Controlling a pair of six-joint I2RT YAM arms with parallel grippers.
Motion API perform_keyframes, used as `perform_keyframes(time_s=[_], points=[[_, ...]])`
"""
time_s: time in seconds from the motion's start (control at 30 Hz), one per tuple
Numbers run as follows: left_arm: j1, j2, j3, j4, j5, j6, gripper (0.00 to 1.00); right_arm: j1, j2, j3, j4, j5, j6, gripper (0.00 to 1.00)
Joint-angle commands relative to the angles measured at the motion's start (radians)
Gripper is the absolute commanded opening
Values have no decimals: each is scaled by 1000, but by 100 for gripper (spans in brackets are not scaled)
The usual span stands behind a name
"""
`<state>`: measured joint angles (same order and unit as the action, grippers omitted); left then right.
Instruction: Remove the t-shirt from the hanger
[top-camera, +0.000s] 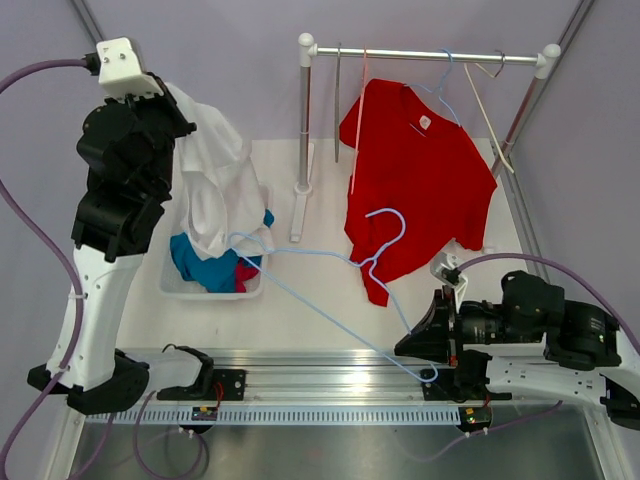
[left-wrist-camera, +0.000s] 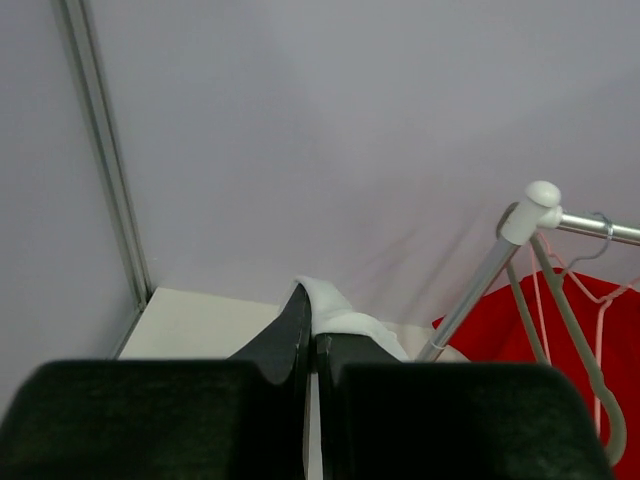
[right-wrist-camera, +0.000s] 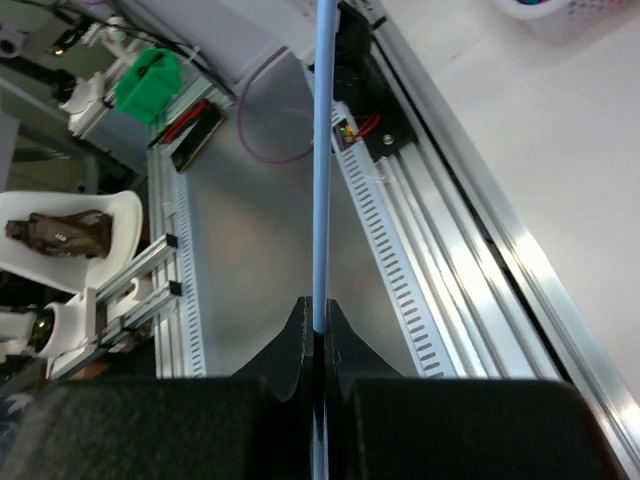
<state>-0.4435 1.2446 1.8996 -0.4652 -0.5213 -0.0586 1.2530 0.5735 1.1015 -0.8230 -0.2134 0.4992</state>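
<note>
- Our left pincer (left-wrist-camera: 314, 314) is pressed together on the white t-shirt (top-camera: 215, 170), which hangs from it over the basket (top-camera: 172, 287).
- Our right pincer (right-wrist-camera: 316, 308) pinches the blue hanger (top-camera: 320, 300) well above the worktop's near edge.
- The hanger's long axis runs leftward towards the shirt. Its far tip seems to sit at the hem, so we judge it nearly free.

The pale worktop (top-camera: 290, 325) occupies the centre of the frame. A white basket (top-camera: 185, 290) of clothing stands on it at centre left. The garment rack (top-camera: 303, 120) stands on it to the basket's right.
</note>
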Motion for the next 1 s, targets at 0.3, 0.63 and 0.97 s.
perform_keyframes(time_s=[0.3,0.63,0.97], points=[[196,-4,130,-39,121,-150,0,-1,2,187,101,182,-116,0],[342,-97,-358,90,228,-314,0,-1,203,311,-148,899,-61,0],[345,-191,-830,143,271,-412,0,-4,311,345,-169,1147,-93,0]])
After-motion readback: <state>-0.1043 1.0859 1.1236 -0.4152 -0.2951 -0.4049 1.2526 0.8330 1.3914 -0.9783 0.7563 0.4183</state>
